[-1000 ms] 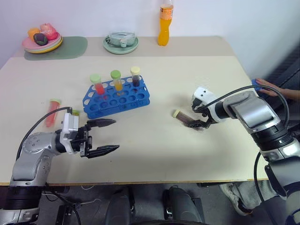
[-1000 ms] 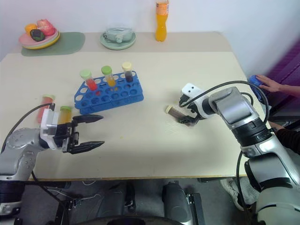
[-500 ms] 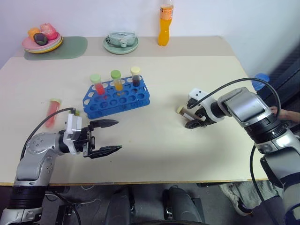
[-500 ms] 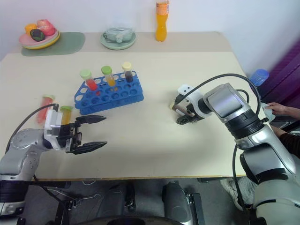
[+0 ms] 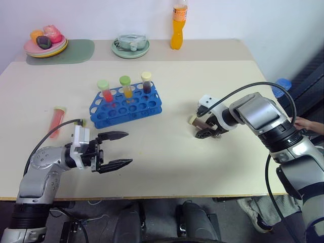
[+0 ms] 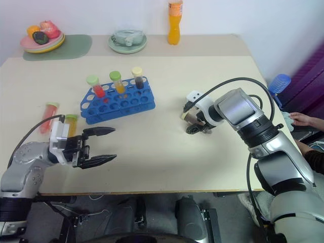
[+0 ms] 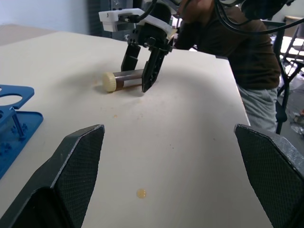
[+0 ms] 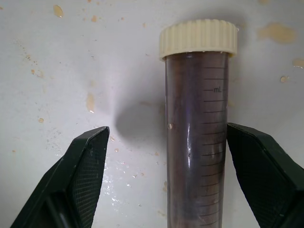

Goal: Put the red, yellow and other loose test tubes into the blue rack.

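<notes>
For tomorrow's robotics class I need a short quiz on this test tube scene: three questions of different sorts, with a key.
1. True or false: the right gripper straddles a dark tube lying on the table.
2. How many capped tubes stand in the blue rack? A) two B) three C) five
3. Fill in: the red tube lies on the table to the robot's ____ of the rack.

Key: 1 true, with one finger still apart from it; 2 B; 3 left. The left gripper is open and empty.

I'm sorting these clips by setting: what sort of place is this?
Probably a lab-style demo room: a blue rack with capped tubes on a plain table, plus a fruit plate and an orange bottle.
</notes>
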